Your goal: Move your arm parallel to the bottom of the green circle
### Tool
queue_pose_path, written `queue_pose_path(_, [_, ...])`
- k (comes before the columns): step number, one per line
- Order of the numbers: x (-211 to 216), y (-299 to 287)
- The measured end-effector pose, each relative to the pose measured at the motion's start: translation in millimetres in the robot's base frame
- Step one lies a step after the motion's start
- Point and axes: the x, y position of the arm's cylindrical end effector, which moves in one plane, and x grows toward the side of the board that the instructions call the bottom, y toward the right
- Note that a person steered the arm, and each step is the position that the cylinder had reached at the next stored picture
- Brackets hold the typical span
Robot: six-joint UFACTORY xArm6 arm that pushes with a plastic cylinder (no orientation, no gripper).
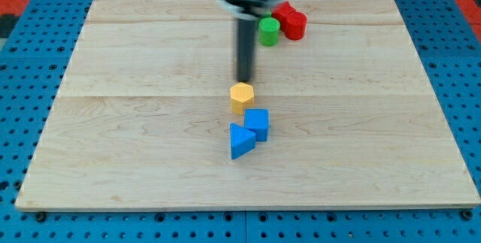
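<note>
The green circle (269, 31) stands near the top edge of the wooden board (135, 145), just clear of a red cylinder (295, 25) on its right, with a red block (282, 10) of unclear shape just above; bare wood stretches to its left and below. The rod's tip (245, 80) rests below and left of the green circle, apart from it; there are no fingers. Further below sit a yellow hexagon (241, 97), a blue cube (258, 124) and a blue triangle (240, 141), all well clear of the edges.

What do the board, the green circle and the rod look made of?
Board: pale wood, matte, with visible grain and plank seams. Green circle: solid, evenly coloured, probably painted wood or plastic; unclear which. Rod, ending at my tip: dark, smooth with a slight sheen, possibly metal or plastic.
</note>
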Motion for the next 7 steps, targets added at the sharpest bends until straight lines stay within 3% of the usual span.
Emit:
queue_pose_path(1, [14, 5])
queue_pose_path(3, [-69, 60])
queue_pose_path(4, [-22, 60])
queue_pose_path(7, [-21, 64])
